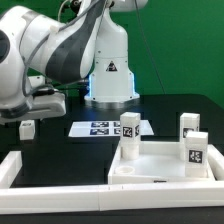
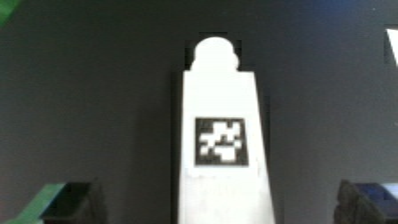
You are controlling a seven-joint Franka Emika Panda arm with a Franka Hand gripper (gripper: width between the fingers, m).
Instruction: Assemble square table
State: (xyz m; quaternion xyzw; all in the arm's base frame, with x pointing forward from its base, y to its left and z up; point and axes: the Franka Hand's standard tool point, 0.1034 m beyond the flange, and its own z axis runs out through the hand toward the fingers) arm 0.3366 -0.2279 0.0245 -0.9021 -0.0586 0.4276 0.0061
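Leg block point(image 2: 221, 130) between open end effector point(image 2: 210, 205) fingers

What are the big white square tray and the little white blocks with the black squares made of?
The square panel looks like smooth, matte white plastic, judging by its even colour and rounded raised rim; painted wood can't be ruled out. The leg blocks look like the same white plastic. The leg in the wrist view has a rounded peg, and its black-white tag looks like printed paper stuck on.
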